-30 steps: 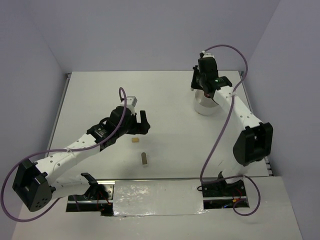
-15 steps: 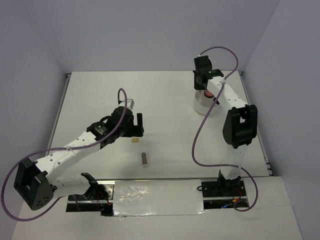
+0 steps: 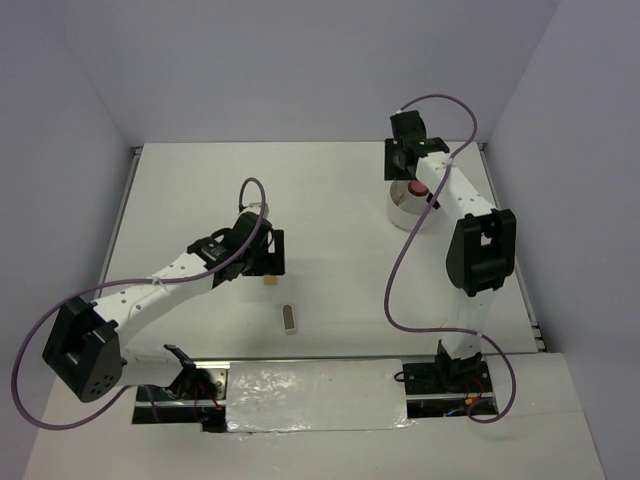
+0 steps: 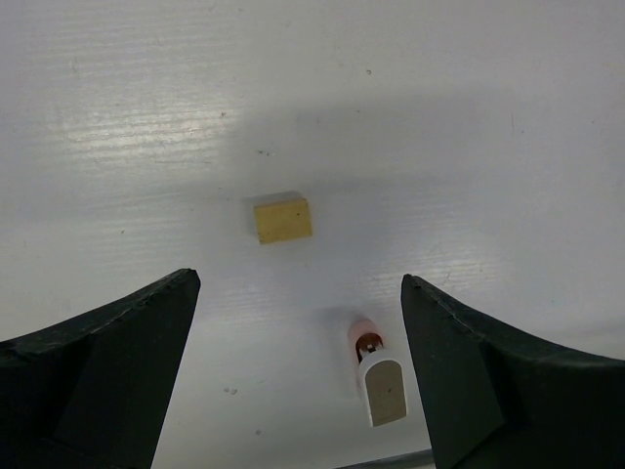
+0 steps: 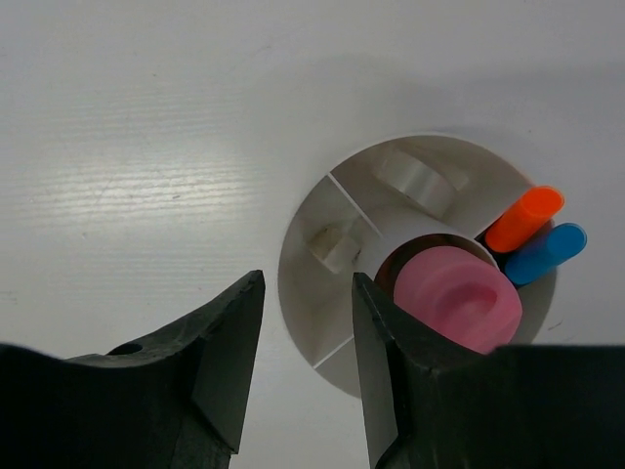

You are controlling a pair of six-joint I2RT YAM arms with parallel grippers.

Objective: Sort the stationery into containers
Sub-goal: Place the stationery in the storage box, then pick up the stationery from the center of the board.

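Over on the far right, the dish is filling up nicely; the pink tube stands on end in the middle well, its round top facing up at the wrist camera; beside it two markers lean together, orange cap and blue cap uppermost, both slanting away towards the rim; the clear tape ring lies in the compartment behind, and there is something small and pale in the left one, too faint to name. The right gripper hangs just above the left rim, jaws a little apart and nothing between them, so I'd call that a delivery made.

So most of the sorting looks done; what's left, as far as I can see, is two pieces out on the table, well apart from the dish. The tan block lies flat, its slightly longer side running across the left wrist view, tilted a touch; nearer the arm bases sits the grey piece, long axis running near to far, red end pointing away from the bases and pale end towards them. The left gripper hovers over them, jaws spread wide and empty, the tan block lying just beyond the gap; that one looks like the next candidate, and the grey piece after it.
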